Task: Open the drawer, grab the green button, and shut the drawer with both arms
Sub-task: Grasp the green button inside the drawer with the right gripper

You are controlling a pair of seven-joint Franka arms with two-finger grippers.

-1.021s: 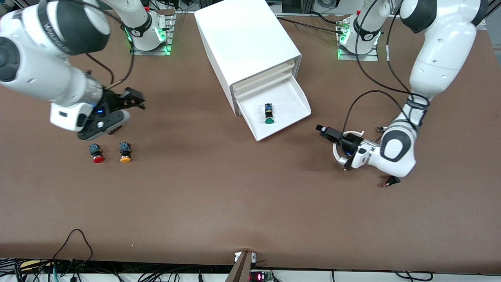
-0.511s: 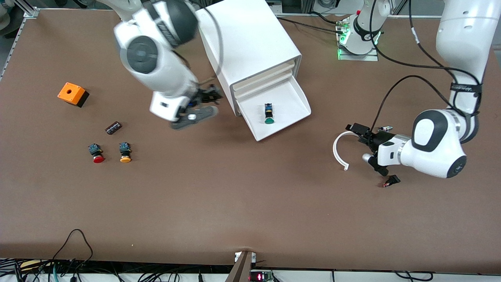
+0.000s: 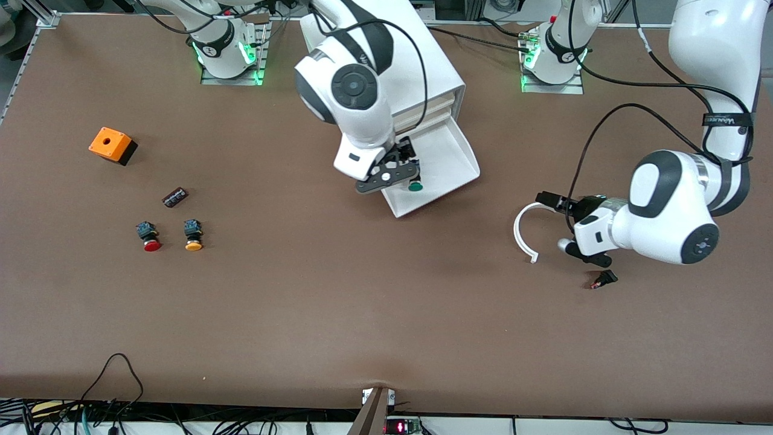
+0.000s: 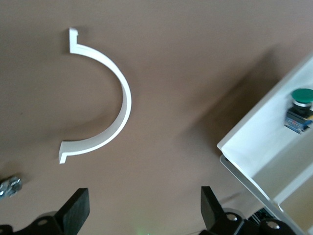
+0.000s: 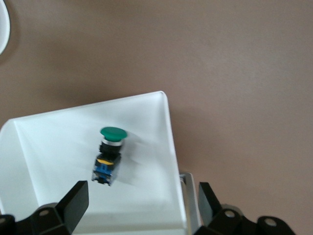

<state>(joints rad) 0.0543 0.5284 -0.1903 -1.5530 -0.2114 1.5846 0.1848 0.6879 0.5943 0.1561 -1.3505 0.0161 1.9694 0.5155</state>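
The bottom drawer (image 3: 450, 158) of the white cabinet (image 3: 432, 66) is pulled open. The green button (image 3: 415, 186) lies on its side in it, partly covered by my right gripper (image 3: 408, 162), which hangs open and empty over the drawer. In the right wrist view the button (image 5: 111, 147) lies on the drawer floor (image 5: 54, 156) just ahead of the open gripper (image 5: 139, 205). My left gripper (image 3: 561, 220) is open and empty, well above the table toward the left arm's end. The left wrist view shows its gripper (image 4: 144, 210), the drawer corner (image 4: 254, 147) and the button (image 4: 302, 98).
A white curved arc piece (image 3: 520, 232) lies by the left gripper, also in the left wrist view (image 4: 117, 98). A small black part (image 3: 604, 279) lies nearby. A red button (image 3: 148, 236), a yellow-orange button (image 3: 193, 235), a black chip (image 3: 174, 197) and an orange box (image 3: 112, 145) lie toward the right arm's end.
My right arm has swung from over the red and yellow-orange buttons across to over the open drawer. My left gripper has drawn back toward its own end, past the arc piece.
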